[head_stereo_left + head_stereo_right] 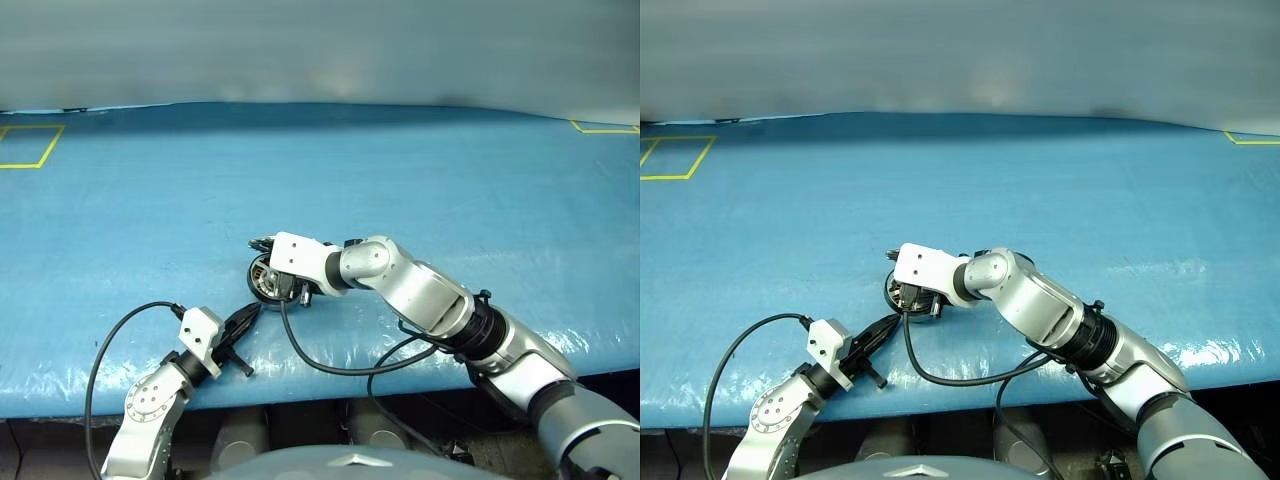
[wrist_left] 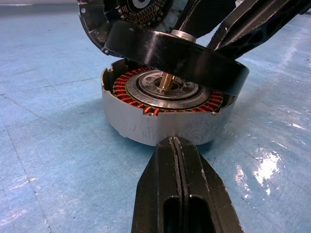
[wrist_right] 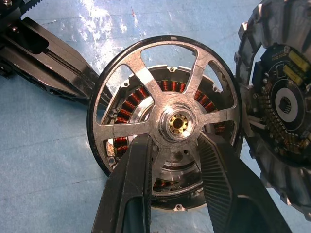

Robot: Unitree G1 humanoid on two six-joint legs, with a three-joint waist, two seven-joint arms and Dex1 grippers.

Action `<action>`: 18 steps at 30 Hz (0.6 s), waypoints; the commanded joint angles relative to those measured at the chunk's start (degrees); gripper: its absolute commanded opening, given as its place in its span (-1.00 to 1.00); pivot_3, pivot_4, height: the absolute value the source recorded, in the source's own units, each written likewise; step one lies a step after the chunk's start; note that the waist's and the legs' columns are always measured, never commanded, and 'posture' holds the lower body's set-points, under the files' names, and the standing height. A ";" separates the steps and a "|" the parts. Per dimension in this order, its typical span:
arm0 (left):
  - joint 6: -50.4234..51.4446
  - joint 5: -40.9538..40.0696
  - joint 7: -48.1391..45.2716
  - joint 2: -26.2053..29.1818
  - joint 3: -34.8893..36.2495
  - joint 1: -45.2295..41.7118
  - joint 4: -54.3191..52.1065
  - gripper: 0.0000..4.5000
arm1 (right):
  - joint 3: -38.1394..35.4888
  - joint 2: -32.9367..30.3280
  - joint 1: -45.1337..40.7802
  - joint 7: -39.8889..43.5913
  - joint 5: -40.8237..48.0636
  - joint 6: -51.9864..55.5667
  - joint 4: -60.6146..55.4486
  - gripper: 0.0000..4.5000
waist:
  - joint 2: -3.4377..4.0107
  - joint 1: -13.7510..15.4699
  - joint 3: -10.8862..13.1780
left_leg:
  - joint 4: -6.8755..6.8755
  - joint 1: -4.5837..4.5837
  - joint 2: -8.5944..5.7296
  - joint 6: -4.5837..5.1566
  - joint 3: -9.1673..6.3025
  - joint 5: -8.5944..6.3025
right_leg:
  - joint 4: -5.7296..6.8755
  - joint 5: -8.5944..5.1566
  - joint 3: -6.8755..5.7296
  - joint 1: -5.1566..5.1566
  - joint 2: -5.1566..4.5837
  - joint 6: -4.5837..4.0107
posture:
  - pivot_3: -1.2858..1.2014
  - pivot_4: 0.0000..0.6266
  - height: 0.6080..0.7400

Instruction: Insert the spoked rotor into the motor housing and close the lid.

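The motor housing (image 2: 146, 128), a short grey ring lined with coppery windings, sits on the blue table near the front edge (image 1: 262, 280). The spoked rotor (image 3: 177, 124), black-rimmed with silvery spokes, hangs tilted just above it (image 2: 180, 60). My right gripper (image 3: 175, 141) reaches through the spokes, its fingers (image 3: 136, 179) closed on the hub from both sides. The lid (image 3: 282, 104), jagged-edged, stands tilted right beside the housing on its far side (image 2: 136, 9). My left gripper (image 2: 175, 141) is shut and empty, with its tip at the housing's outer wall (image 1: 250, 313).
Blue sheet covers the table (image 1: 420, 180). Yellow tape marks lie at the far left (image 1: 25, 145) and far right (image 1: 605, 127). Black cables loop near the front edge (image 1: 330, 368), between the two arms.
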 commanded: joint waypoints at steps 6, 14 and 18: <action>-0.81 -0.14 -0.26 0.03 0.05 -0.49 0.17 -1.00 | 0.54 -0.22 -1.18 -1.77 -2.35 3.80 -5.39 -0.53 | 0.00 0.02 0.00 | 0.00 -0.01 0.00 0.00 0.00 0.00 | -0.01 0.00 0.00 -0.01 0.00 0.00 | 0.03 -0.52 1.00; -0.75 -0.10 -0.22 0.07 0.05 -0.43 0.06 -1.00 | 2.88 -0.12 -1.48 -2.80 -4.22 4.13 -5.40 -0.53 | 0.00 0.03 0.00 | 0.00 -0.01 0.00 0.00 0.00 0.00 | -0.01 0.00 0.00 -0.01 -0.01 0.00 | 0.03 -0.52 1.00; -0.61 -0.12 -0.12 0.07 0.05 -0.26 -0.09 -1.00 | 4.57 -0.58 -2.02 -2.84 -5.53 3.62 -5.61 -0.53 | 0.00 0.03 0.00 | 0.00 -0.01 0.00 0.00 0.00 0.00 | -0.01 0.00 0.00 -0.01 -0.01 0.00 | 0.03 -0.52 1.00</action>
